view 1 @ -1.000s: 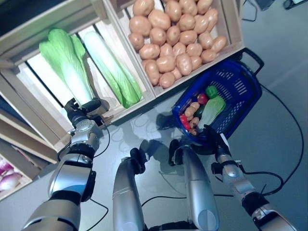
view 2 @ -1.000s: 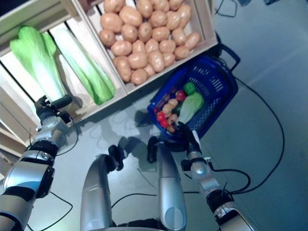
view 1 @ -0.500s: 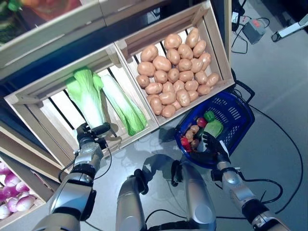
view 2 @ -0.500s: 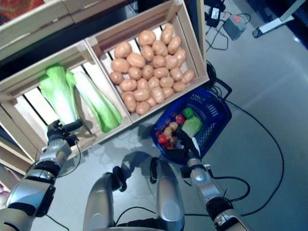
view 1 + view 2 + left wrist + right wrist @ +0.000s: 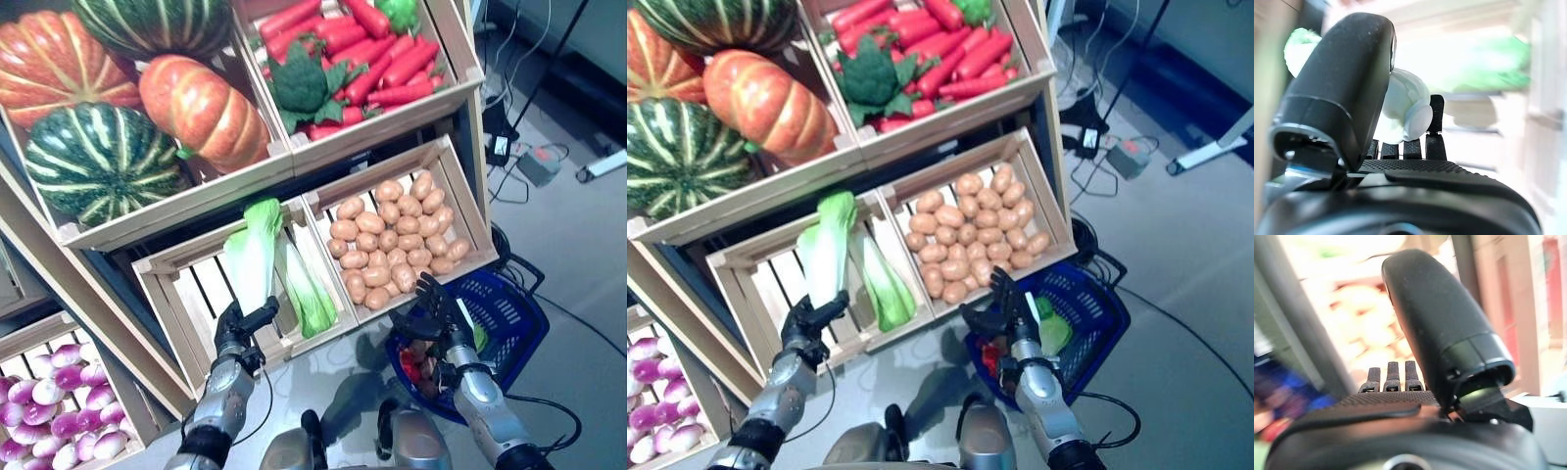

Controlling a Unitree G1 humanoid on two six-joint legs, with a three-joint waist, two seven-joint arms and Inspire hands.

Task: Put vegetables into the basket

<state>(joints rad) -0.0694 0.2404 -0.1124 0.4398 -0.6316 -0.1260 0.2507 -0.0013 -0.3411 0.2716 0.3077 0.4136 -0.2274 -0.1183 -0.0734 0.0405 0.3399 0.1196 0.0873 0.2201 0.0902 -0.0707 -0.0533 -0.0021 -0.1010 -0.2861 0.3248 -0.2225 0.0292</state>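
The blue basket [image 5: 517, 328] stands on the floor at the right foot of the wooden stand. In it lie a green-and-white cabbage [image 5: 477, 336] and small red vegetables [image 5: 410, 362]. My right hand [image 5: 436, 311] is open with its fingers spread, above the basket's near left rim; it also shows in the right wrist view [image 5: 1440, 323]. My left hand [image 5: 238, 331] is at the lower left crate, closed on the white base of a long green cabbage [image 5: 253, 259]. In the left wrist view the white stem [image 5: 1408, 110] sits between the thumb [image 5: 1347, 83] and the fingers.
The wooden stand [image 5: 294, 162] of slanted crates rises in front of me, with its lower crates [image 5: 313, 201] close behind both hands. Grey floor lies to the right of the basket, with cables and a power brick [image 5: 539, 164] farther back.
The camera has tilted up, so the stand's upper shelves have come into view. My right hand has risen from the basket's near rim. My left hand stays at the cabbage's base.
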